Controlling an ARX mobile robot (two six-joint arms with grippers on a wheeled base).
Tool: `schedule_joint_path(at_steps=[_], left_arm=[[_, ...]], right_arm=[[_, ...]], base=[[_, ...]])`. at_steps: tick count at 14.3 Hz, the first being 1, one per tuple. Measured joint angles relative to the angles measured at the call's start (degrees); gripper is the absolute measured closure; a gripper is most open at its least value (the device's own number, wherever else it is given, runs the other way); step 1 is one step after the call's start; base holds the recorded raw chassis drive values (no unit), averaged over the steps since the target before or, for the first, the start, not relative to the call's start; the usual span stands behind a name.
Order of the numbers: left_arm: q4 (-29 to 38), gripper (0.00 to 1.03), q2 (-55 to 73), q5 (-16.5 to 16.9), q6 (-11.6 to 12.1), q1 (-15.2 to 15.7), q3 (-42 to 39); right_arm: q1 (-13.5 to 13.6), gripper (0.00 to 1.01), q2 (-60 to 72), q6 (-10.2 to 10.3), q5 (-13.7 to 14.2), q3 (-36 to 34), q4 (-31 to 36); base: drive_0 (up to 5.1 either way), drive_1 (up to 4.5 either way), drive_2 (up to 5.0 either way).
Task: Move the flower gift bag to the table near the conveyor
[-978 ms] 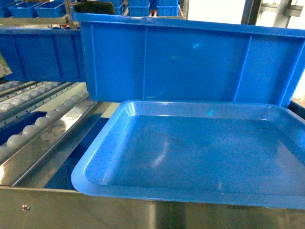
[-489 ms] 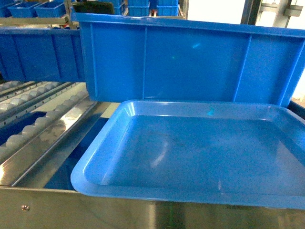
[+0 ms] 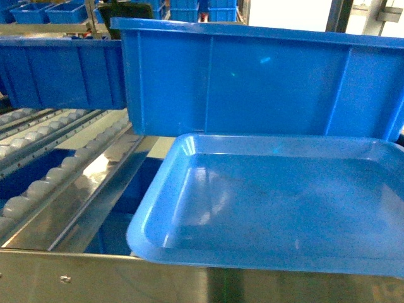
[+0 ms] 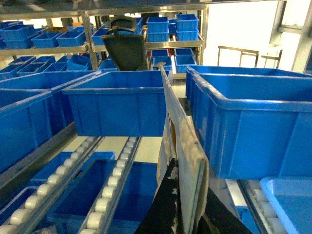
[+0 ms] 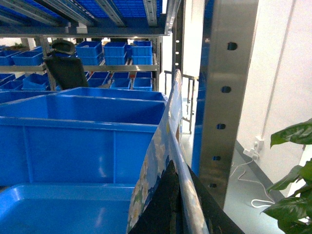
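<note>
We see both hands — left [image 4: 181, 214], right [image 5: 170, 209] — closed on the bag [image 5: 163, 146]; tray [image 3: 189, 183] at 6 o'clock.

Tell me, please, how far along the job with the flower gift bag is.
Done: the flower gift bag is off any surface, gripped edge-on by the right gripper and, it seems, by the left gripper. In hand: carrying it beside the conveyor and the blue bins. Left: the table is in no view, so reaching it and setting the bag down remain.
</note>
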Motion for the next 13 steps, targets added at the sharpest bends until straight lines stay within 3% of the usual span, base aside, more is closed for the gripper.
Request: schedule_joint_path(at_steps=[13], left_arm=[[0.02,1.01,-0.04,-0.15,0.15,0.11,0.00]], right_arm=[[0.00,0.99,0.20,0.00,-0.11,0.00,-0.04]], base=[[-4.8,2.55,2.5]])
